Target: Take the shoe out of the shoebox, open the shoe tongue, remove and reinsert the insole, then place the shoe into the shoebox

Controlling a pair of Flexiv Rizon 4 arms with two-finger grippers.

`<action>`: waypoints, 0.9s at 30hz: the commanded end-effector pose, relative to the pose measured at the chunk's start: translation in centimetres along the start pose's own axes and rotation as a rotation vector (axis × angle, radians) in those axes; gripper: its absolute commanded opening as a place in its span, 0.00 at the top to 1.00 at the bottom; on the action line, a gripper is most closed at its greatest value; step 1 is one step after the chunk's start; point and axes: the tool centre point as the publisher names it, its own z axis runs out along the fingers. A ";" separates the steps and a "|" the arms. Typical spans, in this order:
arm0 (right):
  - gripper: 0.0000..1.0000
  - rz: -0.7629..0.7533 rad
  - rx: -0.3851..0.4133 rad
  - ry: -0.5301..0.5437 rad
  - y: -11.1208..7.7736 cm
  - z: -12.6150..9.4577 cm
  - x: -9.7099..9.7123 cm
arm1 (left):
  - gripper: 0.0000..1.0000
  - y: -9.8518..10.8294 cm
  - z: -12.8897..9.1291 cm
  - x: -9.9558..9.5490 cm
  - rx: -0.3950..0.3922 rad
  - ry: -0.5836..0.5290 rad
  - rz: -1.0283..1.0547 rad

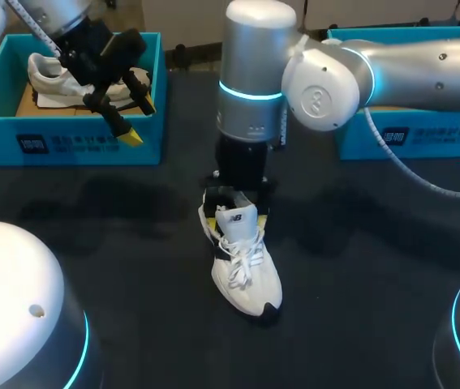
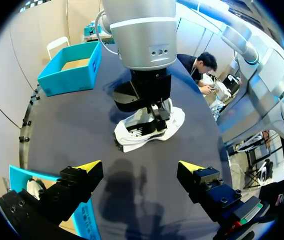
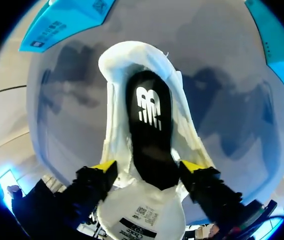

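A white laced shoe (image 1: 246,267) stands on the dark table near the middle, toe toward the front edge. My right gripper (image 1: 234,212) comes straight down onto its heel end. In the right wrist view its yellow-tipped fingers (image 3: 104,167) stand wide apart on either side of the shoe's mouth, open. The black insole (image 3: 149,125) with a white logo lies inside the white upper (image 3: 114,100). My left gripper (image 1: 139,120) hangs open over the front wall of the left shoebox (image 1: 67,142), nothing between its fingers (image 2: 89,166). From there the shoe (image 2: 149,127) lies ahead under the right arm.
A second white shoe (image 1: 55,77) lies in the left shoebox. Another blue shoebox (image 1: 408,138) stands at the back right, partly behind my right arm, and shows in the left wrist view as a blue box (image 2: 71,67) beyond the shoe.
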 end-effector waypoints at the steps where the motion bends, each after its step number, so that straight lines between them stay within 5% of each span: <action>1: 0.00 0.000 0.009 0.002 0.1 0.4 -0.1 | 0.00 0.1 0.0 0.1 -0.001 -0.002 0.000; 27: 0.00 0.061 0.021 -0.026 -2.8 -2.2 1.2 | 0.00 0.1 0.0 0.1 -0.001 -0.002 0.000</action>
